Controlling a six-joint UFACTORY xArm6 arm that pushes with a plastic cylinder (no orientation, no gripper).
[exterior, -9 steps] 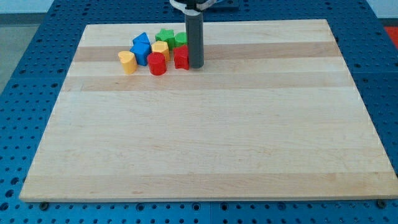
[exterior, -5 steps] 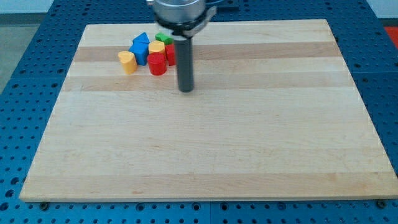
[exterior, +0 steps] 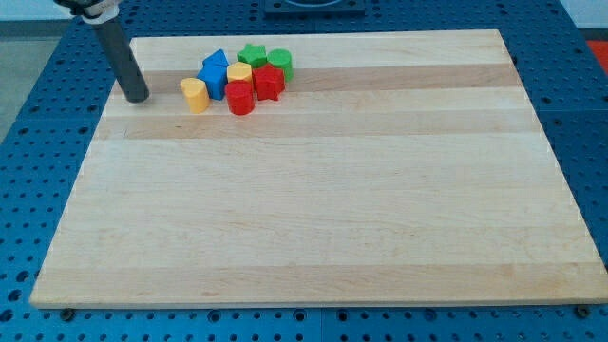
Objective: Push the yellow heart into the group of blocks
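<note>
Seemingly clear, my tip [exterior: 137, 98] left of yellow heart [exterior: 195, 95]

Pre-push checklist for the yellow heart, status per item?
1. My tip on the far side of the yellow heart from the group: ok, it sits to the view's left of the heart.
2. Tip clear of the heart: ok, bare board shows between them.
3. Group lies on the push line: ok, blue block and red cylinder sit just to the heart's right.
4. Heart already joined: not ok, a sliver of board seems to separate it from the blue block.
5. Nothing else in the tip's path: ok.
6. Tip level with heart's middle: cannot tell exactly.
</note>
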